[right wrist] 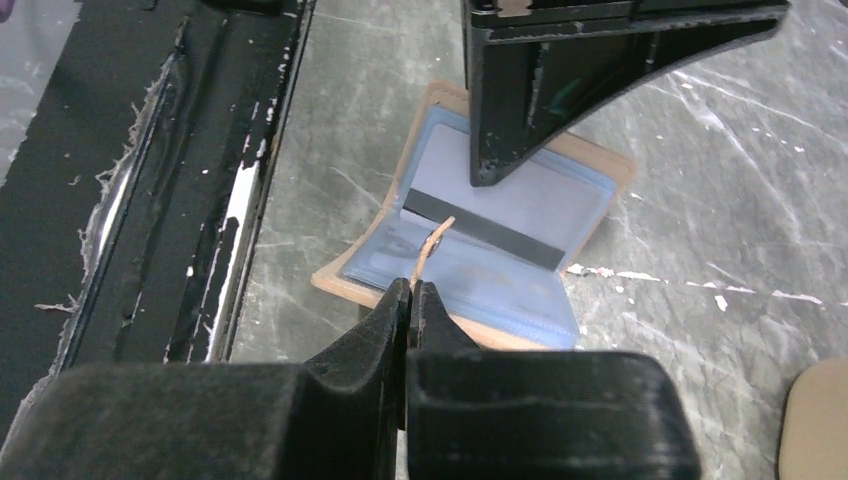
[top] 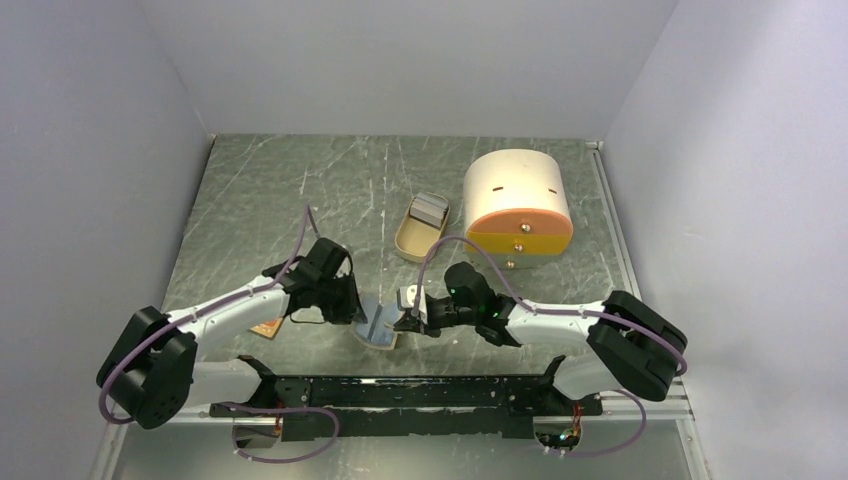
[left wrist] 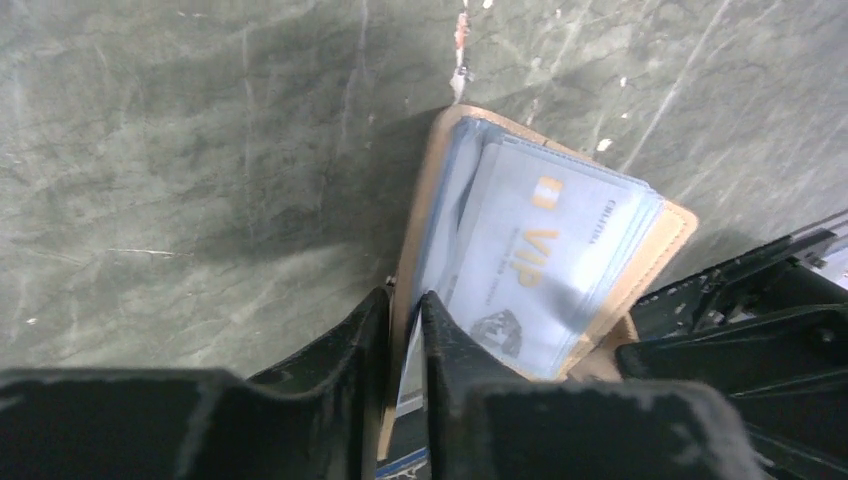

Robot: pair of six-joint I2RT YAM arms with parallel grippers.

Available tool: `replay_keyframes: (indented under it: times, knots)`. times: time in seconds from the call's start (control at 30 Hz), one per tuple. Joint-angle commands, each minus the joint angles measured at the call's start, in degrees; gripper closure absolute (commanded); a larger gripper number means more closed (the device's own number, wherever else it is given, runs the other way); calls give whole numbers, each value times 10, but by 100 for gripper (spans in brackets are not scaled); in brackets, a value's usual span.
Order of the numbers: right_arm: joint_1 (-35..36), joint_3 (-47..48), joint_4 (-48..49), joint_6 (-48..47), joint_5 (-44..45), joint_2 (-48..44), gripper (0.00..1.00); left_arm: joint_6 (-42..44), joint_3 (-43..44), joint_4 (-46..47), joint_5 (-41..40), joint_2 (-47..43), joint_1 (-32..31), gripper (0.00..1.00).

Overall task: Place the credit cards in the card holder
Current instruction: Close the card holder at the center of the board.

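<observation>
Tan card holder (top: 378, 330) is held open above the counter (top: 260, 200) near the arm bases, between both arms. The left hand (left wrist: 404, 300) is loosening around its cover edge, and the right hand (right wrist: 410, 290) is pinched tight on its snap tab. A light-blue card (left wrist: 540, 250) and a dark-striped card (right wrist: 480, 225) sit in its clear sleeves.

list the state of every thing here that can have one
holder: open, held up
blue card: in the holder's sleeves
striped card: in the open holder, stripe up
left gripper: slightly open around the holder's edge
right gripper: shut on the holder's tab
box: drawers look shut
tray: holds a grey item
</observation>
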Motion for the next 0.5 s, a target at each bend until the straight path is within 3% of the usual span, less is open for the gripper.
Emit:
replay_keyframes:
  times: [0.0, 0.07, 0.33, 0.47]
  knots:
    - [0, 5, 39, -26, -37, 6, 100, 4, 4, 46, 77, -24, 5, 70]
    - [0, -1, 49, -33, -42, 4, 100, -9, -8, 92, 121, -37, 5, 64]
    - [-1, -16, 53, -54, -41, 5, 100, -60, -61, 211, 203, -75, 5, 63]
    - [-1, -29, 75, -57, -51, 3, 100, -73, -79, 243, 209, -68, 5, 71]
